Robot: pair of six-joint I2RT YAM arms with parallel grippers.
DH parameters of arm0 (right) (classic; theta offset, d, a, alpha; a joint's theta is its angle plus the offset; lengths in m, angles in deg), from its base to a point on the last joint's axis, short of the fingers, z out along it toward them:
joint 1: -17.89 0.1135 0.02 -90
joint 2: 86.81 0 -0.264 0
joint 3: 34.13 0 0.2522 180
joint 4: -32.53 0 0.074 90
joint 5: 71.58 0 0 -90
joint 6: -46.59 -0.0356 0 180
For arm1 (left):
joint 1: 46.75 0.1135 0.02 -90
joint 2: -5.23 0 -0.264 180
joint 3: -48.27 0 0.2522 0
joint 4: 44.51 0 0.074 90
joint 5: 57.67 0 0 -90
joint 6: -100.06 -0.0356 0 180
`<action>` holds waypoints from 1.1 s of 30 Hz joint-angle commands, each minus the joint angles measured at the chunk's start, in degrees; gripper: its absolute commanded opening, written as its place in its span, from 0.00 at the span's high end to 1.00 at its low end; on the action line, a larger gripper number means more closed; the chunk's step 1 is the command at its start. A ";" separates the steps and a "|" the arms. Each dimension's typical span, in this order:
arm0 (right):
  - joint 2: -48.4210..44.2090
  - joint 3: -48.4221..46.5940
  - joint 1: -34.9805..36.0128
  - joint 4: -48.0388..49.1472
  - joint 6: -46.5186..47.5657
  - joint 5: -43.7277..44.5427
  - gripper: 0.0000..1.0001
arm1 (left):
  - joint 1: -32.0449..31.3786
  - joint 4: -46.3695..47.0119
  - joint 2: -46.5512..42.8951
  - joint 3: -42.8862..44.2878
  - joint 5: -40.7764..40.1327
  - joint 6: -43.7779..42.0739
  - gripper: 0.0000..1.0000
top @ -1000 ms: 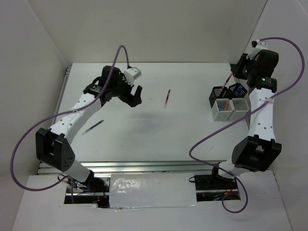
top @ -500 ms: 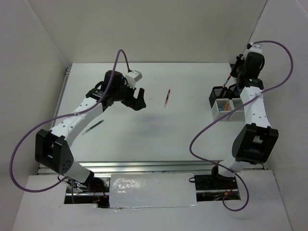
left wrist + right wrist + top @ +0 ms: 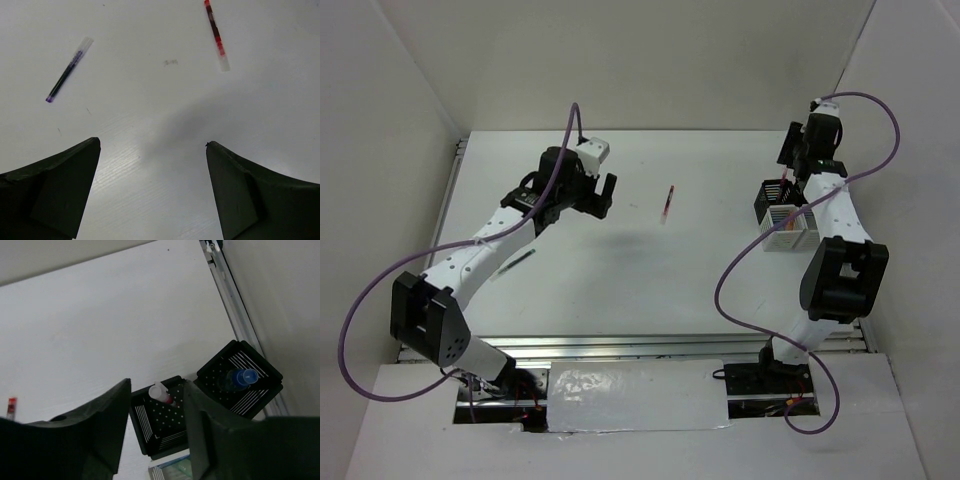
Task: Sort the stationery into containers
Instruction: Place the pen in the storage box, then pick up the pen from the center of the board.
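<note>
since a second ago the right arm has swung its wrist inward, from beyond the bins to right above them, and its jaws, pressed together then, now stand parted. the white table top (image 3: 620, 290) carries everything.

the left gripper (image 3: 152, 144) hangs over bare table with its jaws spread wide and nothing between them. the right gripper (image 3: 157, 384) has a gap much wider than the pen end showing in it.

under the right gripper sits the cluster of small square black and white mesh bins (image 3: 782, 212). one black bin (image 3: 165, 427) lies straight below the fingers. a second black bin (image 3: 255, 385), just right of the right finger, holds blue pens. a white slatted bin (image 3: 167, 474) sits nearest the wrist (cropped by the frame edge).

a red pen with a pale cap (image 3: 161, 392) stands in the first black bin, its top between the fingertips and seemingly touching neither.

two pens lie flat ahead of the left gripper, well apart: a loose red pen with a clear end (image 3: 216, 34) ahead and right, and a thin dark pen with a purple tip (image 3: 67, 74) ahead and left.
</note>
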 commanded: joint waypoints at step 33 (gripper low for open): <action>-19.80 7.41 -1.12 -16.00 -2.45 -23.10 0.35 | -9.79 11.20 51.91 38.05 0.54 12.33 0.45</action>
